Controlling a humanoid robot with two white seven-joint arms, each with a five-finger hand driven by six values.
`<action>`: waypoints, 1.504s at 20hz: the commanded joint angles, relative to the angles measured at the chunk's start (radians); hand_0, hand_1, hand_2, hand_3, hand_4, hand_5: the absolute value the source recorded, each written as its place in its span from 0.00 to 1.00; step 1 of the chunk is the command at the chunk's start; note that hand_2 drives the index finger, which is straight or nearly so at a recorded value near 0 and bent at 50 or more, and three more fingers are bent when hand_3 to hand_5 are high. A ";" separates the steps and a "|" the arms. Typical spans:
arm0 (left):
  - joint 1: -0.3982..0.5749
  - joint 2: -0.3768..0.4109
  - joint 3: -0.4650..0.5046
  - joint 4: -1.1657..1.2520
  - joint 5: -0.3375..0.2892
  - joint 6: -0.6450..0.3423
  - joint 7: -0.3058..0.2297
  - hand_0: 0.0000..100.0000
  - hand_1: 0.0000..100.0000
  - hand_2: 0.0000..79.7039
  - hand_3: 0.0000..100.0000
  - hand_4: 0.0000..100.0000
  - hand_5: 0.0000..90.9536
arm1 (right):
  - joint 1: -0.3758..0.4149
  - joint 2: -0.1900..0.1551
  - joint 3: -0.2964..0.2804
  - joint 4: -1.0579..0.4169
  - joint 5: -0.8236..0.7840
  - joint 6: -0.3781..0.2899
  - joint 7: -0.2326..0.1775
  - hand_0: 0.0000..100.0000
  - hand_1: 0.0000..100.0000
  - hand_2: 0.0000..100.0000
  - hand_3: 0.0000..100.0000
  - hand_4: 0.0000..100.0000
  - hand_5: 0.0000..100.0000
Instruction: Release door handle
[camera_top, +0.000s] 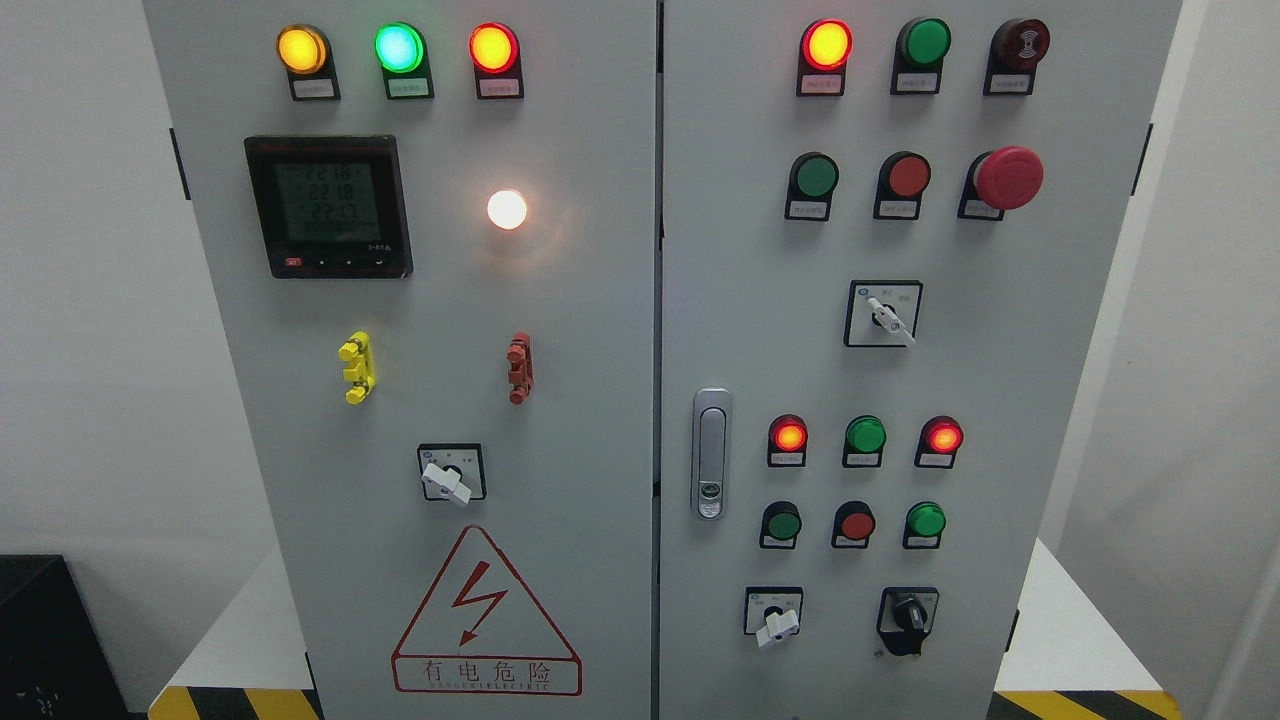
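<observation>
Fingers of both hands are out of sight, so nothing can be said about how they are set. What fills the view is a big gray cabinet (560, 300) with two doors shut side by side. The door handle (711, 453) is a tall silver one, and every place below is told from it. It sits on the right door, right next to the seam between the doors, and nothing touches it. Down and to the left of it is a red triangle warning sign (486, 616) with a lightning bolt. Up and to the left is a black meter screen (328, 206) with pale numbers. Far up and to the right is a big red mushroom button (1008, 177). Above the handle and to the right is a white knob switch (884, 314). Up and to the left a small round white light (507, 209) glows. To the left of the handle, a bit higher, are a red clip (519, 368) and, farther off, a yellow clip (356, 367). Just to the right of the handle a small red light (788, 436) glows, then a green one (865, 435).
</observation>
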 joint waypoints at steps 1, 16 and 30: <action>0.000 0.000 -0.021 -0.020 0.000 0.000 0.000 0.00 0.00 0.03 0.09 0.01 0.00 | 0.001 -0.001 -0.005 -0.003 0.000 0.001 -0.003 0.36 0.23 0.00 0.08 0.07 0.01; 0.000 0.000 -0.021 -0.020 0.000 0.000 0.000 0.00 0.00 0.03 0.09 0.01 0.00 | 0.013 -0.001 -0.013 -0.011 0.000 -0.002 -0.002 0.36 0.24 0.00 0.08 0.10 0.03; 0.000 0.000 -0.021 -0.020 0.000 0.000 0.000 0.00 0.00 0.03 0.10 0.01 0.00 | 0.030 -0.003 -0.011 -0.047 0.011 -0.031 -0.003 0.35 0.25 0.00 0.10 0.14 0.08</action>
